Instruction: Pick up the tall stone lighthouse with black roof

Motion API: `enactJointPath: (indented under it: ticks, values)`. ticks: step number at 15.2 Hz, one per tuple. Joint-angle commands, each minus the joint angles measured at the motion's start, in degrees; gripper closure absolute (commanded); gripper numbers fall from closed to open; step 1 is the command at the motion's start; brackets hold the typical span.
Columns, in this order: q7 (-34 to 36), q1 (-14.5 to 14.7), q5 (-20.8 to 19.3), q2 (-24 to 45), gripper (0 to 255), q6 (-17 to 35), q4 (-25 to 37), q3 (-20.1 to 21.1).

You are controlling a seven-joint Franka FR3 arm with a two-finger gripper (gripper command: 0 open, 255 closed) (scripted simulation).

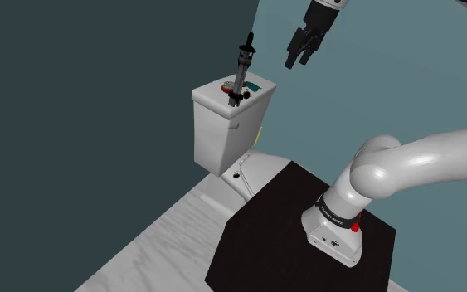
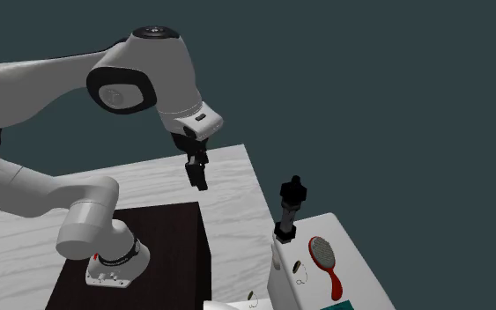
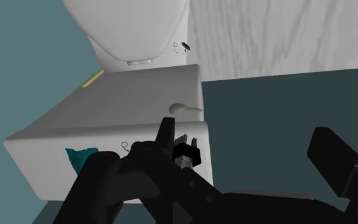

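On the toilet tank's lid, close to its edge, stands the lighthouse, a tall thin dark tower with a black roof. It is upright and nothing holds it. From my desk I see the gripper hanging in the air at about 2 o'clock from the roof in the shoulder view, well apart from it, with the fingers spread open and empty. My worry is the shape: a tower this slender on a narrow base will topple at any sideways nudge, and so near the lid's edge it could fall to the floor. If I come down off-centre, one finger could strike the roof's tip instead of straddling the shaft. A red hairbrush lies at about 4 o'clock from the tower in the second exterior view, and a teal thing sits beside it, so a wide approach may snag them. Through the wrist view the hand's own black bulk covers much of the tower, hiding its roof. I cannot make out a stone texture, nor say what the teal thing is.
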Motion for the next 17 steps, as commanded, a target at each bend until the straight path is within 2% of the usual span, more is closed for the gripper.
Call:
enactJointPath:
  ticks: [1,9,17]
  values:
    - [0.00,0.00,0.00,0.00,0,0.00,0.00,0.00]
    - [-4.70,0.44,3.01,15.36,0,9.25,8.97,-5.42]
    - [-10.83,1.13,9.76,31.88,0,13.74,22.84,-10.42]
